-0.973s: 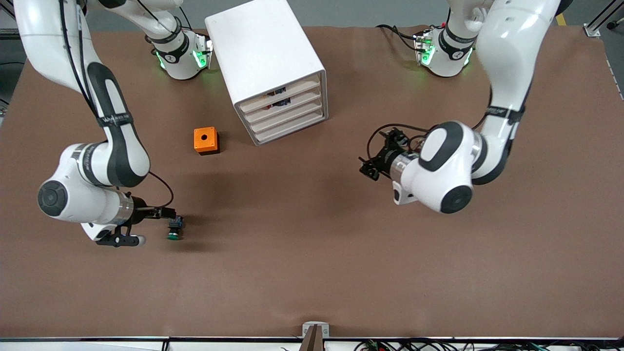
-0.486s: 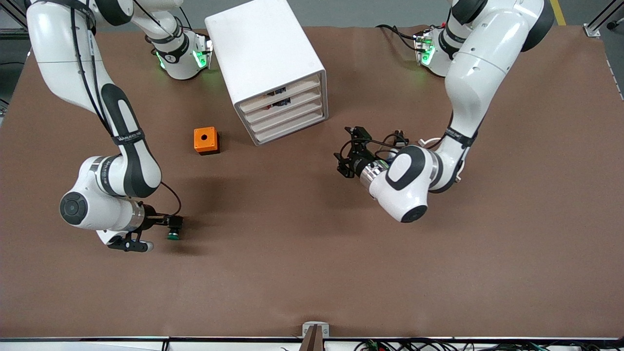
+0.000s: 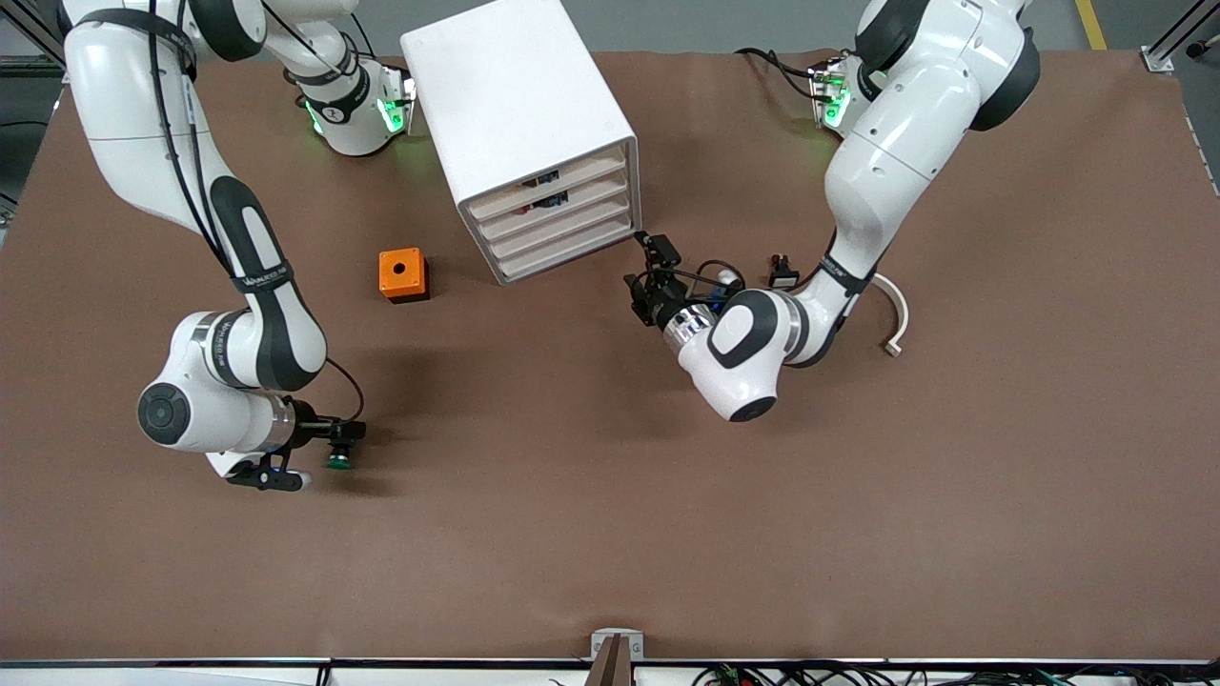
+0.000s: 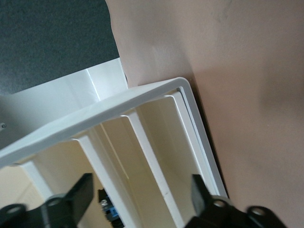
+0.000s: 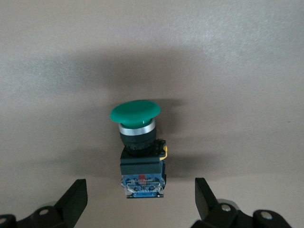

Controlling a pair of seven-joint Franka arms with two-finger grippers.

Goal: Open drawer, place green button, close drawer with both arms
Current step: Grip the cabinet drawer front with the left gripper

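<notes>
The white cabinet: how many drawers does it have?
4, stacked in the white cabinet. The drawer for this job is third down; two sit above it, one below. All look closed.

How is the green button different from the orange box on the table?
The button has a round green cap on a black-and-blue body; the orange box is a square block with a round hole on top. The button looks smaller than the box. The button lies nearer the front camera, just ahead of the open right gripper; no gripper is near the box. Both rest on the brown table.
</notes>
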